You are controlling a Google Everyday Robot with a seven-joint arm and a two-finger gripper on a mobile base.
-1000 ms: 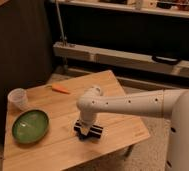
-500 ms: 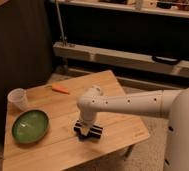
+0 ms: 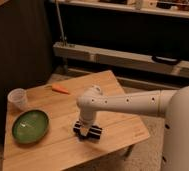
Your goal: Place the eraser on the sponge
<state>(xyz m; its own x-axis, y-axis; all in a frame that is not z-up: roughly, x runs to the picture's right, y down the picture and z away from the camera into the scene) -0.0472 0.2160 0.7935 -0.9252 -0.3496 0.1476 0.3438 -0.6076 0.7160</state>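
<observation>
At the desk's left edge stands a clear plastic cup (image 3: 17, 98); just in front of it, toward the front-left corner, sits a green bowl (image 3: 30, 126); nearer the back edge, left of centre, lies a small orange thing (image 3: 60, 89), perhaps a carrot.

Near the front edge, about midway along it, the gripper (image 3: 87, 128) points straight down and is low over the desk; whether the gripper is spread or pinching something I cannot tell. The black part that juts out to the right is part of the gripper; the dark bit at its left is the gripper's other side, and I cannot say whether the eraser lies on the sponge or just beside it.

The white arm (image 3: 128, 102) reaches in from the robot's body (image 3: 185, 130) past the right edge.

Whether the gripper is grasping the eraser, setting it down or doing neither I cannot tell. I judge that the wrist should be plumb and the motion slow and purely vertical; a sideways drag would shove the soft sponge or tip the block off it; the bowl is well apart and no hazard.
</observation>
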